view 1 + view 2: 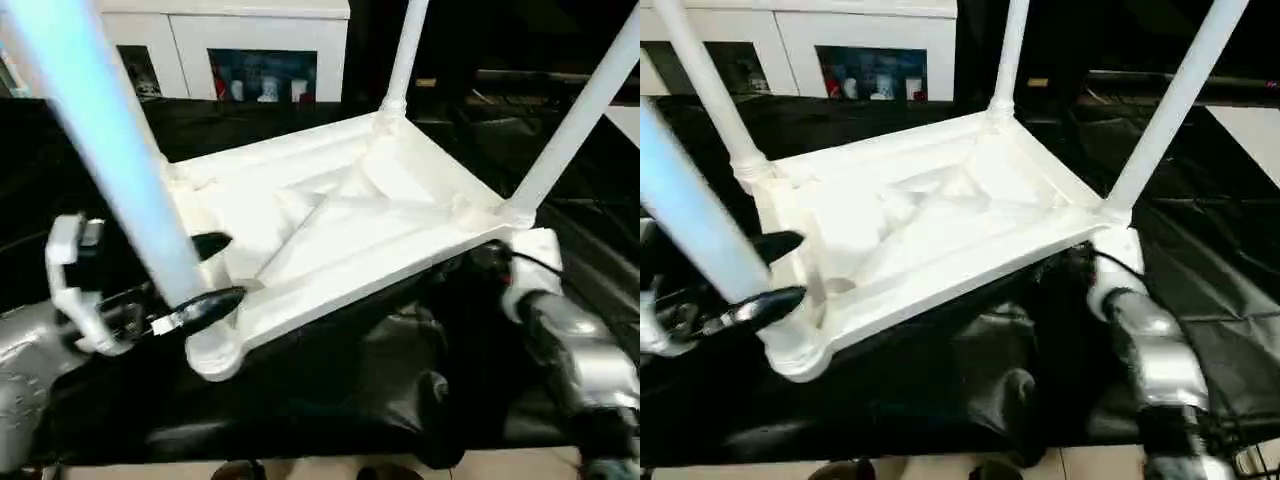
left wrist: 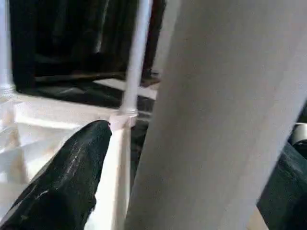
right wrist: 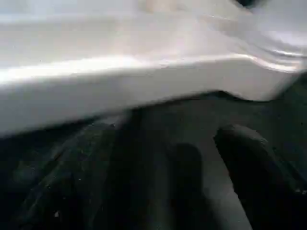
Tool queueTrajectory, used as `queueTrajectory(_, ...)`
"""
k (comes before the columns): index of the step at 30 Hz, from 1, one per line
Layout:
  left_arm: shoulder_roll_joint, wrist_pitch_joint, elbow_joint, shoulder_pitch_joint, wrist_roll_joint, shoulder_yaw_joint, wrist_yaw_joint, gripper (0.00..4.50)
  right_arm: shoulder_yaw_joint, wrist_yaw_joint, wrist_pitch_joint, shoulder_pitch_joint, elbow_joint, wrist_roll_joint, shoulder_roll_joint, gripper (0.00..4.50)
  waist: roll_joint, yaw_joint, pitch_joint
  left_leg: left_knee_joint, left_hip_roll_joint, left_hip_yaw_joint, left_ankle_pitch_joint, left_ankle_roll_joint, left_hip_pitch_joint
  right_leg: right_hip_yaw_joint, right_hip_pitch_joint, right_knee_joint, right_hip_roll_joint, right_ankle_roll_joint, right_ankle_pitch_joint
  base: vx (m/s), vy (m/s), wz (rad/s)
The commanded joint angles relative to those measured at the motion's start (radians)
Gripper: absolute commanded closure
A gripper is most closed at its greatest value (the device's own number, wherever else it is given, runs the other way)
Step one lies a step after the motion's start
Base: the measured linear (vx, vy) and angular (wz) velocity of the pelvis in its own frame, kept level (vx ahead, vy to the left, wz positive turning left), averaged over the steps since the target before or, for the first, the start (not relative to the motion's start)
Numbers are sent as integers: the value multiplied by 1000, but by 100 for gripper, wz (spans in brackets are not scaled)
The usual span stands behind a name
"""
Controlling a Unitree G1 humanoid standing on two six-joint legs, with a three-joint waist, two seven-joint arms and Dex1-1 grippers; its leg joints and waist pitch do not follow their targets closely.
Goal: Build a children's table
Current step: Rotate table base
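Head views, table: the white tabletop [image 1: 330,235] lies underside up on a bench draped in black cloth [image 1: 330,400], one corner tipped toward the bench's near edge.
Head views, legs: all four legs stand in corner sockets; the near-left leg [image 1: 110,150] rises steeply past the camera, the far leg [image 1: 405,55] and right leg [image 1: 580,115] stand upright, and the far-left leg [image 1: 705,85] shows clearly from the right eye.
Head views, left gripper: the left gripper [image 1: 205,275] has its two black fingers spread on either side of the near-left leg, low down just above the socket [image 1: 215,350]; whether they press on the leg cannot be told.
Head views, right gripper: its silver forearm [image 1: 575,350] reaches under the tabletop's near-right corner.
Step in hand: turning the table round, judged from how the parts stand.
Next move: likely a further swing of the near-left leg, turning the whole table.
Left wrist view: the near-left leg [image 2: 225,115] looms close beside one black finger [image 2: 62,177].
Right wrist view: the right gripper [image 3: 177,177] stands open, fingers [image 3: 249,167] under the tabletop's edge [image 3: 120,91], nothing between them.
Room: open cloth lies near the bench's near edge; the white cabinet [image 1: 230,45] stands well behind.
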Motion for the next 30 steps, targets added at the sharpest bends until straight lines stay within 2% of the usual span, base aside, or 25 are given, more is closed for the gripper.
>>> queueTrajectory(1, -14, 10, -56, -35, 2, -60, -5, 5, 29, 25, -33, -40, 53, 10, 22, 76, 15, 3, -67, -69, 40, -18, -200, -9, 28, 43, 38, -73, -49, -225, -108, 0, 0, 0)
queueTrajectory(6, -26, 27, -90, -66, -8, -111, -20, 5, 67, 48, -75, -86, 117, -4, 64, 76, 12, 2, -71, -67, 39, -18, -194, -20, 24, 43, 42, -69, -49, -222, -103, 0, 0, 0)
queueTrajectory(8, -41, 32, -100, -86, -9, -144, -14, 5, 86, 56, -90, -114, 140, -9, 96, 76, 8, 0, -72, -66, 37, -16, -189, -18, 24, 43, 42, -71, -49, -220, -105, 0, 0, 0)
queueTrajectory(10, -54, 30, -101, -100, -6, -163, -12, 5, 102, 68, -100, -127, 150, -12, 113, 76, 11, 1, -74, -65, 38, -17, -180, -20, 24, 43, 42, -69, -50, -220, -106, 0, 0, 0)
queueTrajectory(11, -67, 28, -99, -114, -1, -179, -11, 5, 116, 79, -107, -135, 156, -15, 126, 76, 8, 1, -75, -65, 38, -16, -177, -19, 24, 44, 43, -69, -50, -220, -100, 0, 0, 0)
queueTrajectory(14, -95, 25, -91, -149, 13, -220, -14, 5, 148, 113, -122, -149, 172, -25, 149, 76, 5, -1, -78, -64, 37, -17, -154, -14, 19, 43, 48, -66, -50, -221, -78, 0, 0, 0)
queueTrajectory(20, -145, 17, -70, -208, 37, -285, -10, 5, 177, 151, -160, -173, 207, -31, 172, 76, 9, -1, -82, -59, 39, -16, -134, -3, 20, 42, 48, -62, -51, -236, -39, 0, 0, 0)
queueTrajectory(21, -156, 11, -62, -218, 48, -302, -8, 5, 180, 156, -166, -178, 214, -30, 177, 76, 10, 1, -81, -59, 40, -14, -134, -1, 23, 43, 46, -63, -50, -242, -29, 0, 0, 0)
queueTrajectory(23, -206, -28, -5, -260, 127, -364, 14, 5, 196, 181, -184, -195, 233, -36, 192, 76, 12, 5, -81, -58, 40, -14, -138, -1, 23, 43, 46, -63, -50, -244, -28, 0, 0, 0)
queueTrajectory(25, -229, -54, 33, -284, 170, -387, 35, 5, 201, 196, -188, -196, 234, -38, 200, 76, 10, 5, -81, -60, 41, -17, -141, -6, 21, 43, 50, -63, -51, -238, -29, 0, 0, 0)
queueTrajectory(28, -241, -67, 54, -299, 189, -398, 44, 5, 204, 204, -191, -195, 233, -42, 203, 76, 9, 1, -82, -59, 40, -18, -144, -4, 18, 42, 53, -64, -53, -237, -33, 0, 0, 0)
queueTrajectory(30, -278, -112, 142, -356, 286, -435, 110, 5, 214, 215, -201, -192, 234, -47, 211, 76, 11, 3, -82, -58, 42, -16, -151, 1, 23, 44, 50, -69, -52, -239, -38, 0, 0, 0)
